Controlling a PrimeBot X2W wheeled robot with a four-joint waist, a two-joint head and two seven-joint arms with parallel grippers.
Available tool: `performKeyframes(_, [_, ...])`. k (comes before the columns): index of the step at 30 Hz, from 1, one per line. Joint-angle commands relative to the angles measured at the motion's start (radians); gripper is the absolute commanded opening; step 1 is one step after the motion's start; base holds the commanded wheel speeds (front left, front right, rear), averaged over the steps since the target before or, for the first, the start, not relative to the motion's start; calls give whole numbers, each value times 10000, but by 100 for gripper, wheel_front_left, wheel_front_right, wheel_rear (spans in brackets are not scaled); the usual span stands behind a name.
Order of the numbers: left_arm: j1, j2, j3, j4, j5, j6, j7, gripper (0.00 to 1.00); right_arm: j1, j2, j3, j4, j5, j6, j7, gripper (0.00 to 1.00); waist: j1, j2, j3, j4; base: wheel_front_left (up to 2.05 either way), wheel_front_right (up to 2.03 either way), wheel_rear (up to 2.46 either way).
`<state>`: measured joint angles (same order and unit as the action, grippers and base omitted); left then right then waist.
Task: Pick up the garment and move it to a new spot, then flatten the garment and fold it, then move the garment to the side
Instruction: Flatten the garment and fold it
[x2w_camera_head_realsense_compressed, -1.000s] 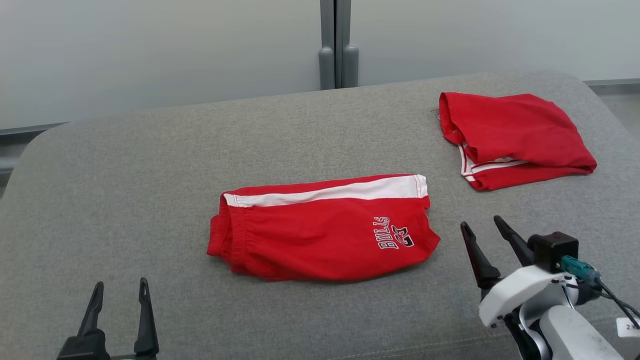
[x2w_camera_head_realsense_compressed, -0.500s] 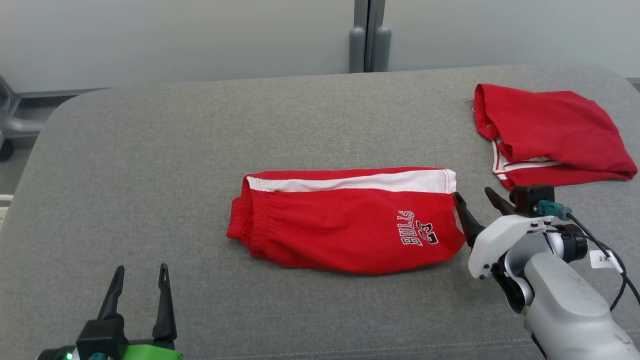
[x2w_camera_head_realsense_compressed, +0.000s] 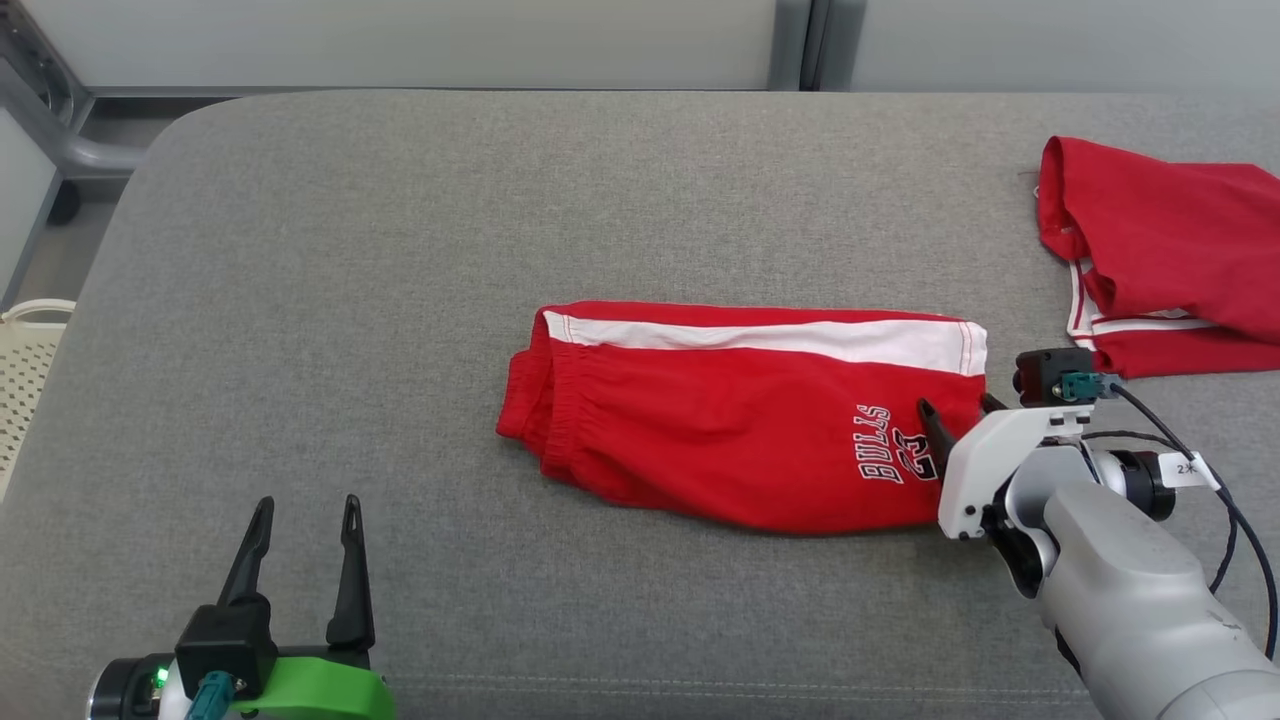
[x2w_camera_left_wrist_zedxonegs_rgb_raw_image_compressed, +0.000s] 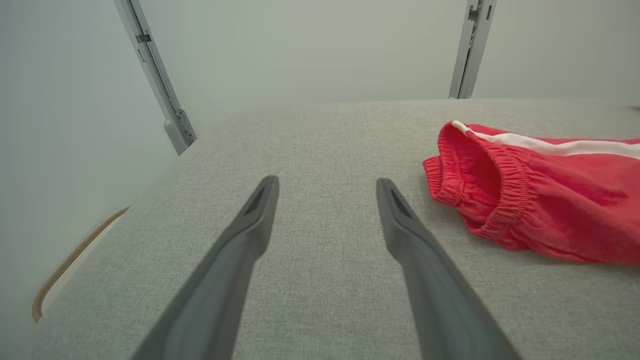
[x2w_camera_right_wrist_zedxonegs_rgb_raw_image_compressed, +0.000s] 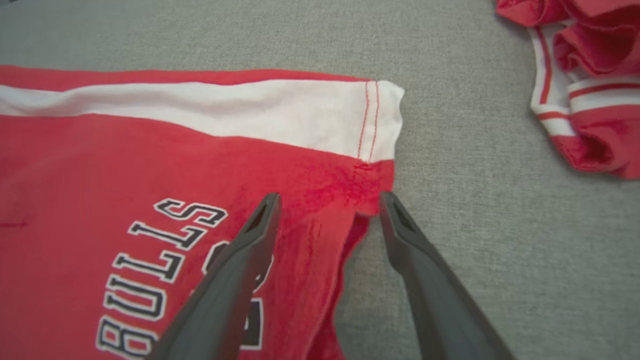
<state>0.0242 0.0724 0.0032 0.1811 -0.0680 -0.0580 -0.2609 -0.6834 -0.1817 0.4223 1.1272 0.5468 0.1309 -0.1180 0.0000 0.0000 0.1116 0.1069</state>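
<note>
Nearest, the left gripper (x2w_camera_head_realsense_compressed: 307, 500) hangs over the bare grey padded surface (x2w_camera_head_realsense_compressed: 400, 230), its fingers spread and holding nothing, well apart from the elastic waistband (x2w_camera_left_wrist_zedxonegs_rgb_raw_image_compressed: 500, 200). If the lift is made without it, that end will probably drag and the fold may slide open.

Farther in, on the right, the right gripper (x2w_camera_right_wrist_zedxonegs_rgb_raw_image_compressed: 328, 196) is also spread and empty. It straddles the hem end of the red shorts (x2w_camera_head_realsense_compressed: 740, 420): one finger is over the fabric by the BULLS lettering (x2w_camera_right_wrist_zedxonegs_rgb_raw_image_compressed: 160, 250) and the other is at the hem corner, over the grey surface. The shorts lie folded and flat in the middle of the surface, with the white stripe (x2w_camera_head_realsense_compressed: 760, 340) along the far edge. The layers part slightly at this hem, so a shallow pinch could catch only the top one and peel the fold apart. A steep descent could push the cloth into a ridge.

Farthest right, a second red garment (x2w_camera_head_realsense_compressed: 1160, 250) lies loosely bunched. Moving the shorts that way risks setting them on it.
</note>
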Motion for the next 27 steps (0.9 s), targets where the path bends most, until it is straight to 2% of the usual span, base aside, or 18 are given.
performKeyframes(1, [-170, -10, 46, 8, 40, 36, -33, 100, -120, 11, 83, 157, 87, -5, 47, 100, 0, 0, 45, 51, 0, 0, 0])
performKeyframes(6, [-172, -1, 83, 24, 50, 86, -33, 100, -244, 107, 278, 779, 444, -5, 709, 100, 0, 0, 3, 13, 0, 0, 0])
performKeyframes(14, [-179, -16, 65, 47, 38, 69, -33, 100, -236, 237, 695, 592, 1083, -3, 1065, 100, 0, 0, -32, -69, 0, 0, 0])
performKeyframes(22, [-278, 31, -31, 159, 85, -19, -33, 100, -702, 239, 1043, 687, 1879, -2, 2375, 100, 0, 0, -16, 36, 0, 0, 0])
performKeyframes(23, [-276, 33, -38, 190, 86, -21, -33, 100, -710, 236, 1100, 729, 1967, -2, 2592, 95, 0, 0, -35, 63, 0, 0, 0])
performKeyframes(25, [-247, 29, -41, 239, 75, -18, -33, 100, -721, 214, 1206, 605, 2143, -2, 2715, 23, 0, 0, -82, 114, 0, 0, 0])
performKeyframes(26, [-211, 26, -44, 257, 70, -9, -33, 100, -708, 190, 1231, 512, 2230, -2, 2643, 0, 0, 0, -103, 131, 0, 0, 0])
performKeyframes(27, [-177, 22, -45, 269, 68, 2, -33, 100, -668, 154, 1287, 466, 2265, -2, 2597, 0, 0, 0, -123, 145, 0, 0, 0])
